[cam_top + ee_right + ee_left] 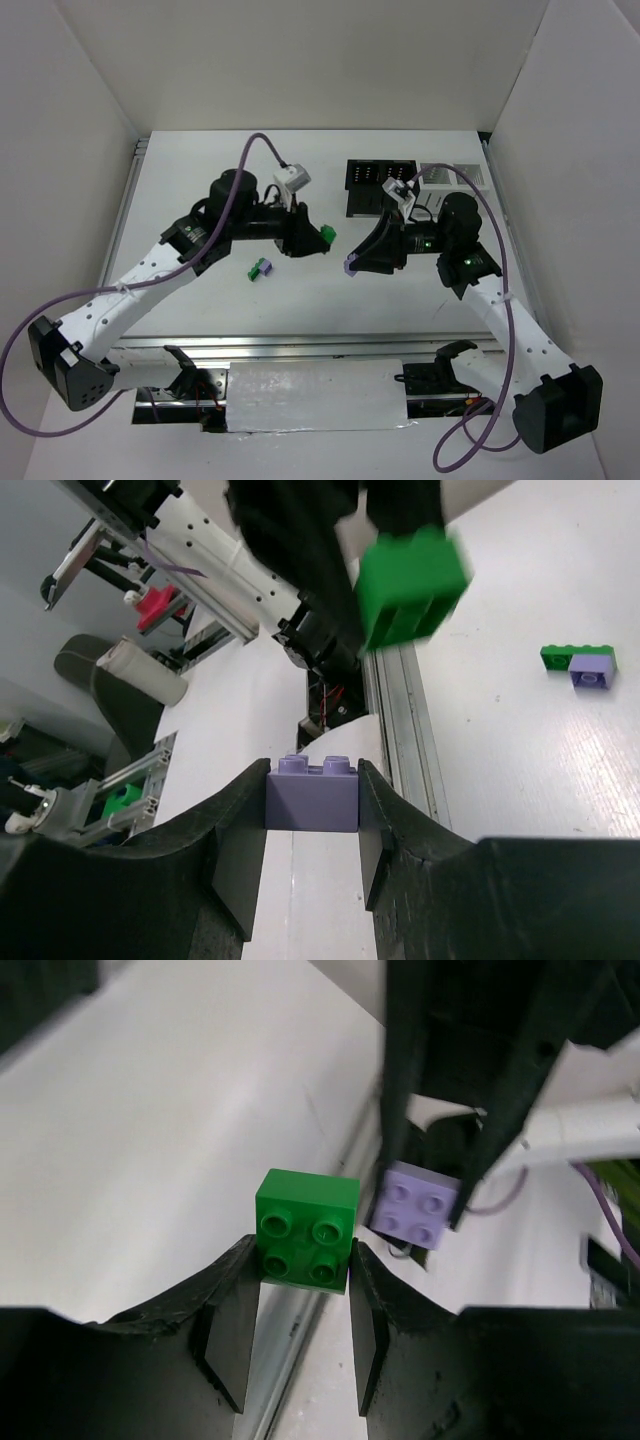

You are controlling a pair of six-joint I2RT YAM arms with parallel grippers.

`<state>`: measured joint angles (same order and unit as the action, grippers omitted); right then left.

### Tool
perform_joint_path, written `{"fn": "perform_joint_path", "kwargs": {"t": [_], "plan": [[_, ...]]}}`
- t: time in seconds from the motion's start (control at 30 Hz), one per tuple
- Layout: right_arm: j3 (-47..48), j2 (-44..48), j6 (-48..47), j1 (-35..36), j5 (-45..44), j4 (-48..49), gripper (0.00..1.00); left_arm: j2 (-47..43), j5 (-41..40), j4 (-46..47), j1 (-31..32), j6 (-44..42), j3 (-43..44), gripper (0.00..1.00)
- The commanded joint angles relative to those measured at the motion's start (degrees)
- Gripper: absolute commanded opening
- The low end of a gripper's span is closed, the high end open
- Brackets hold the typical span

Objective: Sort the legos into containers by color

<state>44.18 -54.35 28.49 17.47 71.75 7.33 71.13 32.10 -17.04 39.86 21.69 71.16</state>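
Evidently both arms are loaded and waiting on a drop. The left tool (302,1256) is clamped narrow on a green brick (306,1222), pinching its flat sides near one edge so most of the brick juts past the fingertips. It hangs above the tabletop (190,180), left of the containers (372,180) and a little nearer the arm bases. The right tool (312,780) grips a light purple brick (312,798) by its two side faces, studs toward the left tool, just in front of the black end of the containers. Side grips like these should let each brick fall straight once the fingers part. The tools face each other closely, so I judge one should unload first. A loose green-and-purple pair (261,268), touching, lies on the tabletop farther left and forward of the containers, not yet sorted.
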Motion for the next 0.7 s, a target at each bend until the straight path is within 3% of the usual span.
{"fn": "perform_joint_path", "kwargs": {"t": [0.0, 0.1, 0.2, 0.23, 0.3, 0.33, 0.47, 0.67], "plan": [[1.51, -1.20, -0.88, -0.25, 1.12, 1.29, 0.00, -4.24, -5.29, 5.70, -3.90, 3.09, -1.37, 0.00], [2.40, -2.07, -0.63, -0.86, 0.59, 1.27, 0.00, -5.21, -5.20, 5.96, -5.49, 3.44, -2.16, 0.00], [4.85, -2.17, -3.51, -2.61, -9.82, -7.12, 0.00, -6.00, -9.93, 4.30, -5.93, 3.36, -2.34, 0.00], [6.51, -1.91, -3.53, -3.14, -23.70, -12.64, 0.00, -6.09, -11.78, 3.25, -5.93, 3.18, -2.16, 0.00], [7.93, -1.99, -1.69, -3.50, -39.68, -16.72, 0.00, -5.92, -15.64, 0.70, -5.93, 2.39, -1.20, 0.00], [10.02, -2.34, 0.75, -4.02, -52.98, -21.09, 0.00, -5.83, -17.84, -1.83, -6.02, 2.04, -0.93, 0.00], [18.29, -9.87, 8.24, -9.28, -75.82, -34.21, 0.00, -6.61, -18.65, -4.50, -6.02, 0.37, -0.75, 0.00], [31.47, -25.51, 6.49, -17.03, -82.62, -41.52, 0.00, -8.73, -18.47, -4.58, -6.02, 0.10, -2.42, 0.00]]}}
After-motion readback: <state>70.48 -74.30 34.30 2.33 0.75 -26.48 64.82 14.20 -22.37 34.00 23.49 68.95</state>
